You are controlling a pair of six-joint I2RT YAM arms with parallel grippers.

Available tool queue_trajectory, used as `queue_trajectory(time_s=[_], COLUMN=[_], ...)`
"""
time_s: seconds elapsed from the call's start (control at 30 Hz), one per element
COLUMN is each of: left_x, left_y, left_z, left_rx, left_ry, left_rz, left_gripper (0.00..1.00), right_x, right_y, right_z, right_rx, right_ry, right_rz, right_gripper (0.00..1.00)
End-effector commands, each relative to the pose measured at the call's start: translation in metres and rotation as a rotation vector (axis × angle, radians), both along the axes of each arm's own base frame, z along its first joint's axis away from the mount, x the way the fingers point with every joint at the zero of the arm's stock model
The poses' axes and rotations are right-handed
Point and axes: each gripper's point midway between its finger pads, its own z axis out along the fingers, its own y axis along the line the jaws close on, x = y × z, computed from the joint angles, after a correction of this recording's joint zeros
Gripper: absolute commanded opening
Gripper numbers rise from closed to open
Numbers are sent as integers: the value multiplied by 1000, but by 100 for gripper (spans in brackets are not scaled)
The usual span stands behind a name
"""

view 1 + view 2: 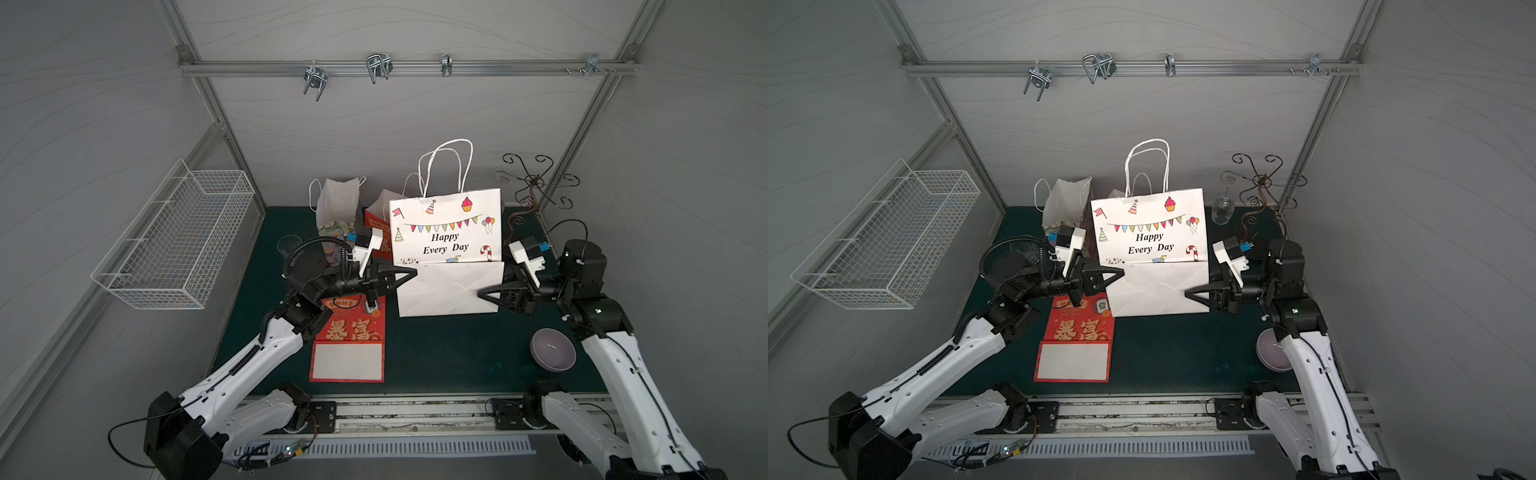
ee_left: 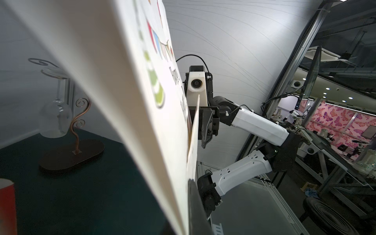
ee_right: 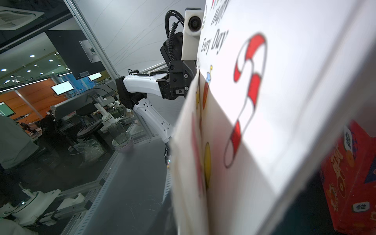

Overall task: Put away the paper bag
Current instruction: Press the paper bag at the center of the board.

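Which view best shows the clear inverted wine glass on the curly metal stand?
Left wrist: the clear wine glass is close, bowl and stem plain. Top views show it small; in a top view the white paper bag covers most of it. Right wrist: absent.

Paper bag (image 2: 122, 91) fills frame; right gripper (image 2: 205, 136) jaws at far edge; wine glass (image 2: 55, 118) hangs on stand (image 2: 71, 156)

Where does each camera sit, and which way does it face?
Top views: high overhead, looking down and forward at the bag; left arm and right arm show.
Left wrist: beside the bag, facing the right arm; its own finger shows.
Right wrist: beside the bag, facing the left arm; own body unclear.
Shared: every view shows the bag.
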Motion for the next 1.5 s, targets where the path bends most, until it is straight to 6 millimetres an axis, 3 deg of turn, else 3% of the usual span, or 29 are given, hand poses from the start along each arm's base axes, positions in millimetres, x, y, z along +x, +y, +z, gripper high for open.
queue_trajectory(time_s=[0.0,0.1,0.23,0.4,0.47,0.5,0.57,0.63,0.77,0.93,1.03,1.1,1.17,1.23,1.37,1.47], left_x=[-2,0,1,1,2,2,3,2,2,1,0,0,0,-1,-1,-1], left_y=[0,-2,-2,-2,-2,-2,-2,-3,-2,-2,-1,-1,-2,-2,-1,-2], left_z=[3,-1,-5,-12,-15,-15,-17,-17,-19,-28,-32,-34,-36,-37,-39,-42], left_rx=[5,11,18,32,37,39,41,42,45,74,82,83,86,88,94,100], left_ry=[-31,-20,-14,-4,0,2,5,5,6,23,28,31,35,36,37,45], left_rz=[-2,-3,2,6,7,7,7,5,5,5,4,5,1,-1,0,-3], left_gripper=[0,0,0,0,0,0,0,0,0,0,0,0,0,0,0,0], right_x=[0,5,9,12,15,16,19,20,21,27,31,34,34,35,37,38], right_y=[1,2,3,3,2,2,2,3,3,3,3,3,3,3,3,3], right_z=[19,21,20,22,24,25,26,25,23,27,31,33,34,34,35,39], right_rx=[10,10,10,12,10,10,10,9,9,12,13,11,13,14,21,28], right_ry=[-92,-94,-96,-104,-110,-109,-113,-110,-105,-108,-108,-108,-115,-115,-112,-116], right_rz=[-18,-26,-27,-42,-62,-72,-84,-82,-82,-117,-134,-145,-142,-142,-155,-159], right_gripper=[49,40,0,0,27,35,38,35,0,0,37,39,30,0,0,33])
